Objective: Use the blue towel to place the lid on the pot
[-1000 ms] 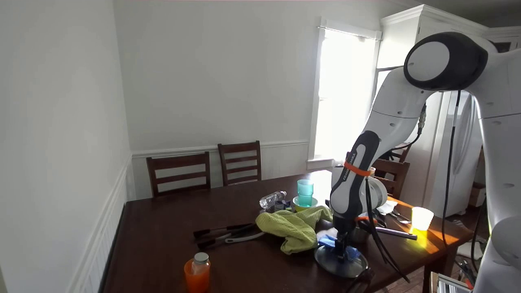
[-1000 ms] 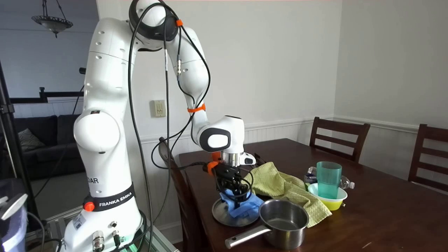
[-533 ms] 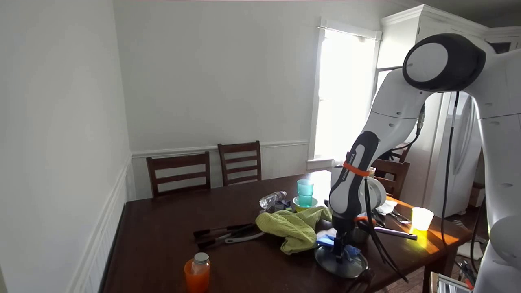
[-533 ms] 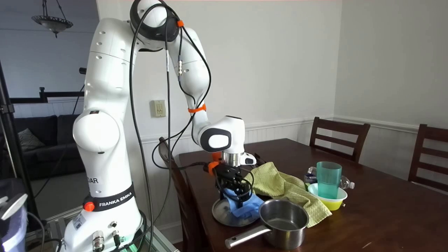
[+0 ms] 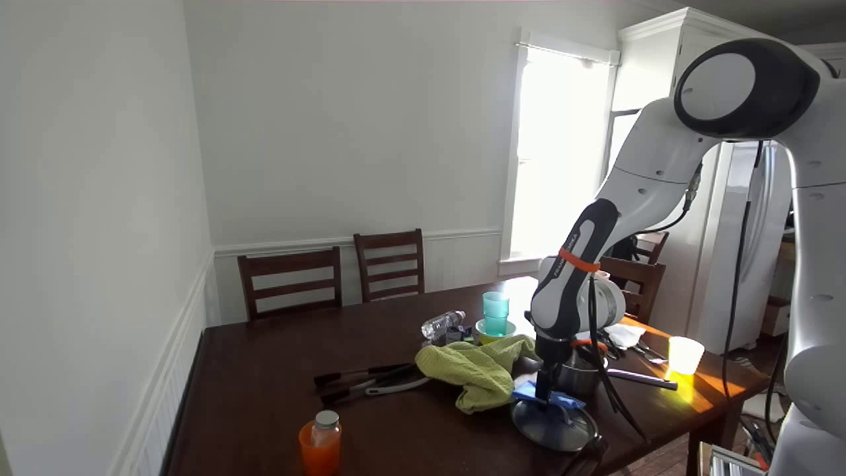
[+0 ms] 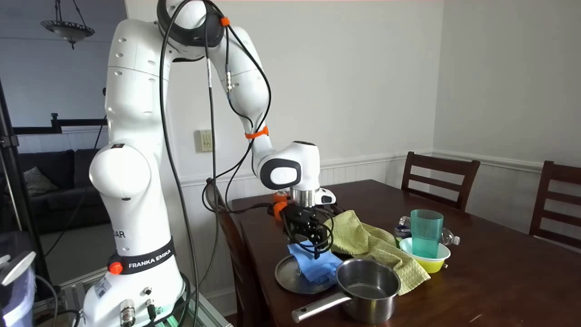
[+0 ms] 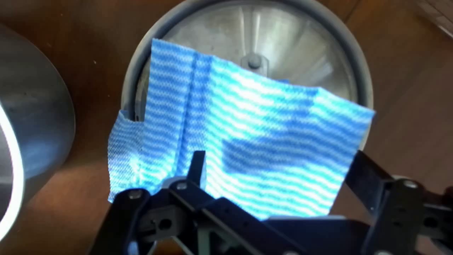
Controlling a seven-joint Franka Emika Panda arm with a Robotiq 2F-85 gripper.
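The blue striped towel (image 7: 247, 120) lies draped over the round metal lid (image 7: 219, 39) in the wrist view. The towel also shows in both exterior views (image 5: 525, 391) (image 6: 320, 270), with the lid (image 5: 555, 433) (image 6: 287, 279) flat on the table under it. The lid's handle is mostly hidden by the towel. My gripper (image 7: 281, 168) is open, its fingers wide apart over the towel and holding nothing; it also shows just above the towel in an exterior view (image 6: 314, 247). The steel pot (image 6: 370, 297) stands uncovered beside the lid; its side shows in the wrist view (image 7: 39, 106).
A yellow-green cloth (image 6: 367, 240) lies near the pot. A teal cup (image 6: 426, 234) stands in a bowl (image 6: 431, 264), with a plastic bottle (image 5: 441, 325) behind. Utensils (image 5: 370, 383) and an orange cup with a jar (image 5: 320, 449) are on the table. The pot handle (image 6: 320, 308) sticks out.
My gripper has risen from the towel and lid over the last half second. The towel and lid stay in place on the table; the pot has not moved.
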